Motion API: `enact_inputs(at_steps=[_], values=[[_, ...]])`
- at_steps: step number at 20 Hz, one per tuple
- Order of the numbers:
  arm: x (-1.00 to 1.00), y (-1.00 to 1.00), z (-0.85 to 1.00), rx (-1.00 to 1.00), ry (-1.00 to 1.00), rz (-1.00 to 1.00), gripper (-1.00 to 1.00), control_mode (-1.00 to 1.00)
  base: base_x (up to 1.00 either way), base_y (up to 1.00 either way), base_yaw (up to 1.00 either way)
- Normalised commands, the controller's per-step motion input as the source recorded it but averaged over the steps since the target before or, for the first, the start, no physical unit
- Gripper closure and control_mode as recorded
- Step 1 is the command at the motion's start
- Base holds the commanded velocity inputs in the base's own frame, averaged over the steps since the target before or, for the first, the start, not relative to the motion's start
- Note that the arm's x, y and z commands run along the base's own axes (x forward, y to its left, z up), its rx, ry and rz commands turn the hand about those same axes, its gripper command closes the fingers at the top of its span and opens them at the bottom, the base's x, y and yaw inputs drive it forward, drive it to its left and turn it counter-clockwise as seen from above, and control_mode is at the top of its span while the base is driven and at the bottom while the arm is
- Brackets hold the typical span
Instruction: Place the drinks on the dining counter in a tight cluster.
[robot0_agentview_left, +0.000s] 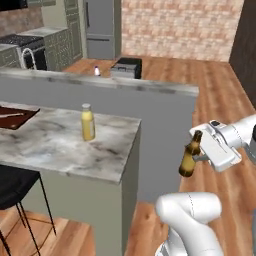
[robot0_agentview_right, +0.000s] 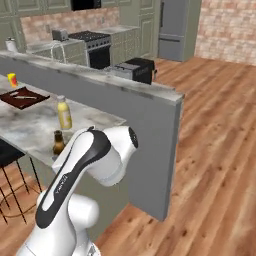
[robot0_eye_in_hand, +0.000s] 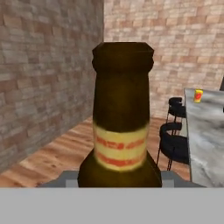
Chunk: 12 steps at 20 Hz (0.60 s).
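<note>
No legible text (label blurred)

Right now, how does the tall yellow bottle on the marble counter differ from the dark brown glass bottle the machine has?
The tall yellow bottle with a pale cap stands upright on the grey-white marble dining counter; the dark brown glass bottle is held in the air by the gripper, off the counter's end, slightly tilted. The yellow one has a pale label on its body; the brown one carries a yellow-and-red neck label. Both are narrow-necked drink bottles.

Warm wooden plank floor (robot0_agentview_left: 220, 100) runs to a pale brick wall (robot0_agentview_left: 175, 27). A grey refrigerator (robot0_agentview_left: 101, 27) stands beside green cabinets (robot0_agentview_left: 67, 30); a black stove (robot0_agentview_right: 92, 40) lies further along, and black stools (robot0_eye_in_hand: 175, 140) line the hand view.
</note>
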Motion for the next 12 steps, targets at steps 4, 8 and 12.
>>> enact_inputs(at_steps=[4,8,12], values=[[0.00,0.00,0.00,0.00,0.00,0.00,1.00,1.00,0.00,1.00,-0.12],[0.00,0.00,0.00,0.00,0.00,0.00,1.00,1.00,0.00,0.71,-0.21],[0.00,0.00,0.00,0.00,0.00,0.00,1.00,1.00,0.00,0.41,-0.37]])
